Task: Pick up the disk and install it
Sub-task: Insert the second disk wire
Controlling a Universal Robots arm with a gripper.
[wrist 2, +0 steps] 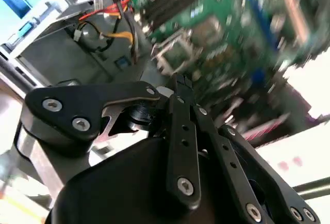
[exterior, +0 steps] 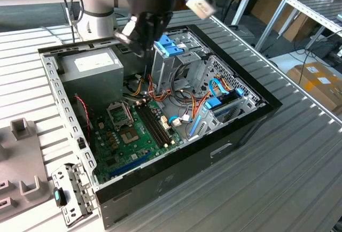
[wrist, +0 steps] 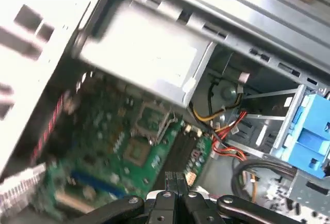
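Observation:
The disk (exterior: 223, 107), dark and flat with bright blue rails and end tabs, sits slanted in the low metal bay at the exterior view's right end of the open computer case (exterior: 160, 186). My gripper (exterior: 137, 44) hangs over the back of the case, between the grey power supply (exterior: 96, 66) and the tall grey bay (exterior: 165, 69), well away from the disk. Both wrist views show the black fingertips (wrist 2: 178, 85) (wrist: 175, 178) pressed together with nothing between them, over the green motherboard (wrist: 129, 152).
A blue plastic clip (exterior: 168, 45) tops the tall bay. Red, orange and yellow cables (exterior: 184, 101) and a thin blue cable (exterior: 215, 86) run across the case floor. The case stands on a slatted table (exterior: 278, 157). Grey fixtures (exterior: 18, 162) lie at the exterior view's left.

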